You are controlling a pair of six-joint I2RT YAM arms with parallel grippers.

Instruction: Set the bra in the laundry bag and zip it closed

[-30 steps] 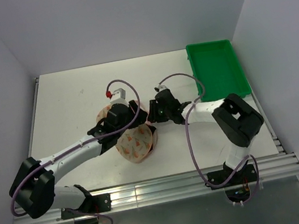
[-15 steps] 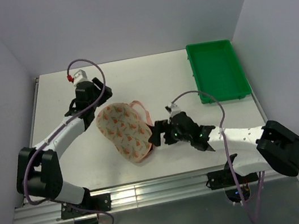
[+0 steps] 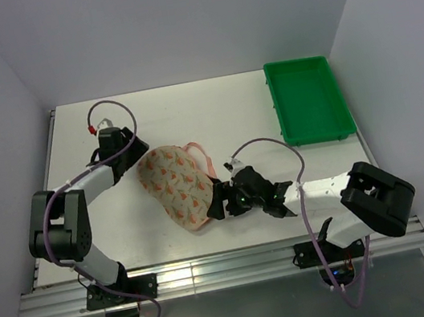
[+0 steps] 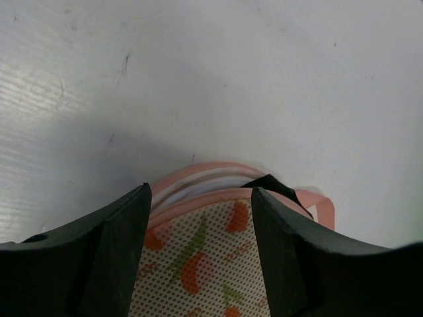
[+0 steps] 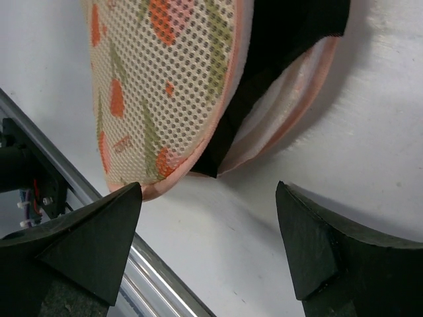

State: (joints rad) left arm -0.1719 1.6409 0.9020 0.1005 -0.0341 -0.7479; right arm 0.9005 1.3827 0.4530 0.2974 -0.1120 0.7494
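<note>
Here's the laundry bag (image 3: pixel 175 189), lying flat on the white bench (image 3: pixel 105 249): peach mesh dotted with holes, red-orange and green prints, pink trim round the rim. Its mouth gapes along one edge, and the bra (image 5: pixel 284 46) shows there as plain black fabric tucked between the mesh top and the pink layer beneath, one fold poking out past the rim. A green tray (image 3: pixel 308 102) sits well apart from the bag, off to its far right. The left jaws stand open at the bag's far left edge, straddling the pink trim and gripping nothing. The right jaws are spread wide just beside the bag's near right edge, facing the gaping mouth, holding nothing.
</note>
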